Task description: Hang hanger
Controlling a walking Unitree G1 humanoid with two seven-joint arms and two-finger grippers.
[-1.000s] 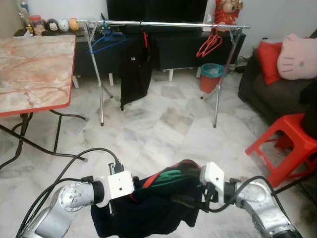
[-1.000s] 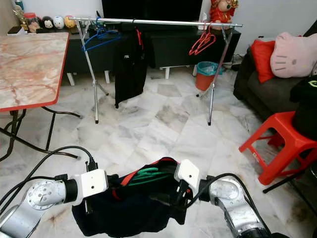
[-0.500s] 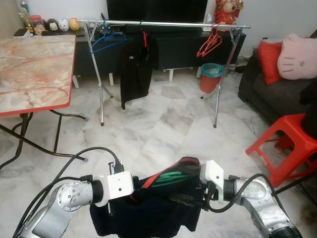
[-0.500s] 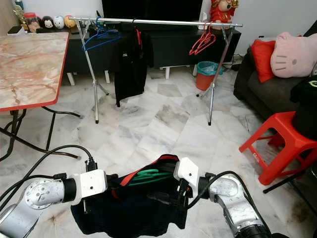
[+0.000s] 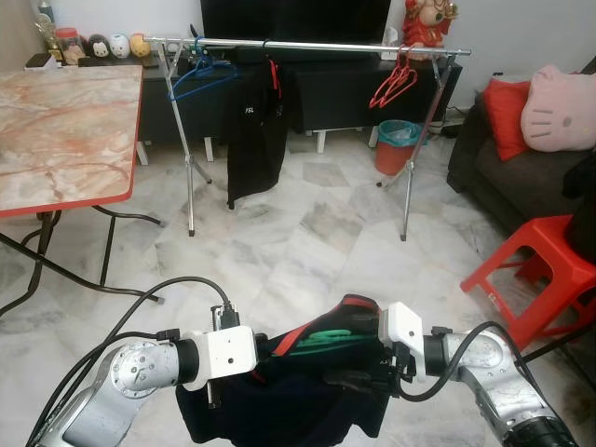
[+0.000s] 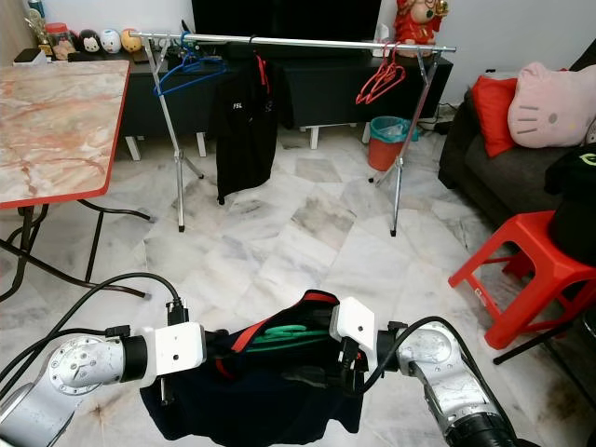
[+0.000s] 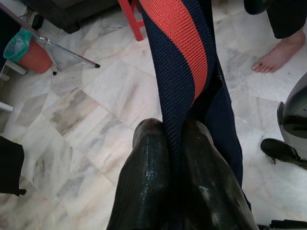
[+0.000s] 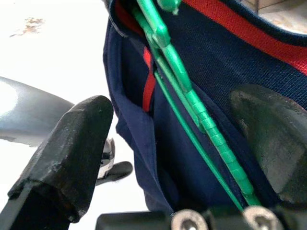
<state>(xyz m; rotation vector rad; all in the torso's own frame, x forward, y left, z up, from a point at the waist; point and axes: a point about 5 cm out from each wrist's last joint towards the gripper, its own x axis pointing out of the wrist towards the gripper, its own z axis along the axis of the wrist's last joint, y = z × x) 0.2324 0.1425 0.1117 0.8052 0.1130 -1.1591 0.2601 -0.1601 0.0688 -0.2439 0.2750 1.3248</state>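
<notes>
Green hanger (image 8: 192, 103) inside navy shirt (image 5: 307, 410), held low betw. both arms, well short of rack (image 5: 307, 44). Left gripper (image 7: 176, 158) pinched on shirt's red-striped edge. Right gripper (image 8: 177, 143) fingers spread around hanger and cloth.

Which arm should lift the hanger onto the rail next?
Right, probably. The green hanger sits between the right gripper fingers, while the left gripper pinches only the shirt.

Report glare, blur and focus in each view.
Eye views: sharp and evenly lit, soft sheen on the floor. Left wrist view: fingers pinching the shirt are glossy and slightly soft. Right wrist view: background floor blown out white; the green hanger is crisp, near fingers blurred.
</notes>
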